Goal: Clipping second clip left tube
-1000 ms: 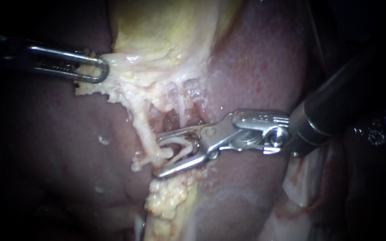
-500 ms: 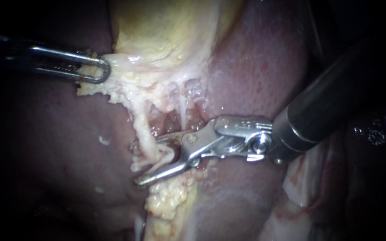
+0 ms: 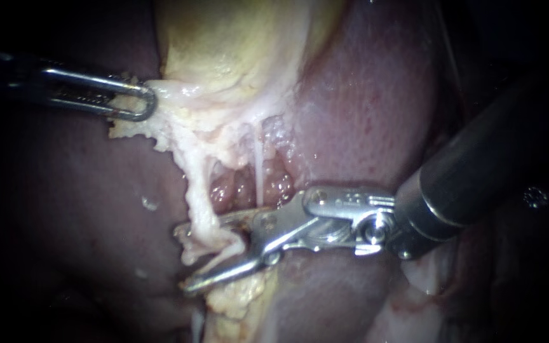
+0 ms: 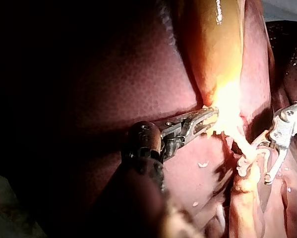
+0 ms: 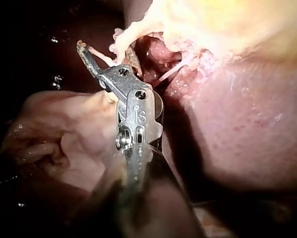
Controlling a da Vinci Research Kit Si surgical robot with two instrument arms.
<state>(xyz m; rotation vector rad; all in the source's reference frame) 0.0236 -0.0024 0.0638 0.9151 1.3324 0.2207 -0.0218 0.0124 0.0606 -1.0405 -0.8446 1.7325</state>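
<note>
Gripping the gallbladder (image 3: pixel 223 51) edge between clamped jaws of the left instrument (image 3: pixel 142 101), with jaws of the right instrument (image 3: pixel 185 257) gaping astride the left tube (image 3: pixel 199 203).

Pale left tube (image 3: pixel 199 206) (stretched, slanting)

Dark surroundings (image 3: pixel 7 298), bright light (image 4: pixel 226 99) at centre

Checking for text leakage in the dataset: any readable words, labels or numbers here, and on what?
Only the letters 'IS' can be quoted.
On the right instrument: small engraved marks on the metal behind its jaws, reading 'IS'.
On the left instrument: no marks show.
On the liver, gallbladder and tube: no writing.
</note>
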